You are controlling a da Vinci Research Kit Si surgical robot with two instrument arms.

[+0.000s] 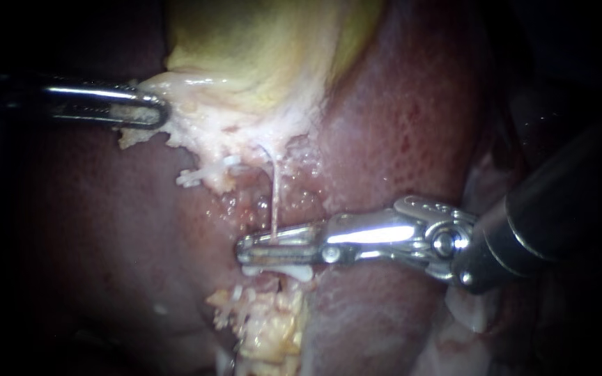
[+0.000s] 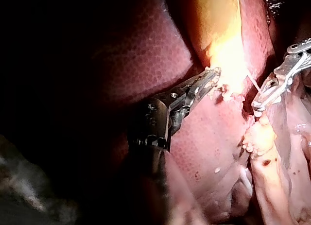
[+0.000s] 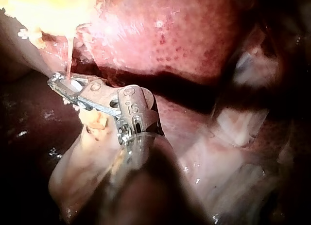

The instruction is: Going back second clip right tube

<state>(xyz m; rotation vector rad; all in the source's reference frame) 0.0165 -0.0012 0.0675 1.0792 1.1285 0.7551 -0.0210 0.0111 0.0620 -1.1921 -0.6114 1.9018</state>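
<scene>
A thin pale tube [image 1: 274, 188] hangs from the yellow gallbladder [image 1: 259, 56] down to my right instrument [image 1: 244, 251]. That instrument's jaws lie level with a narrow dark gap between them, and the tube runs into that gap. A small white piece [image 1: 288, 271], perhaps a clip, lies just under the jaws. In the right wrist view the tube [image 3: 69, 64] enters the jaw tip of the right instrument [image 3: 54, 80]. My left instrument [image 1: 160, 115] is shut on the gallbladder's ragged pale edge. The left wrist view shows the left instrument [image 2: 214, 75] on that fringe.
Dark red liver [image 1: 398, 125] surrounds the site on both sides. A lump of yellow fatty tissue [image 1: 266, 327] lies below the right jaws. A small white ribbed bit [image 1: 188, 178] sits on the tissue left of the tube. Pale folded tissue [image 3: 233, 123] lies beside the right shaft.
</scene>
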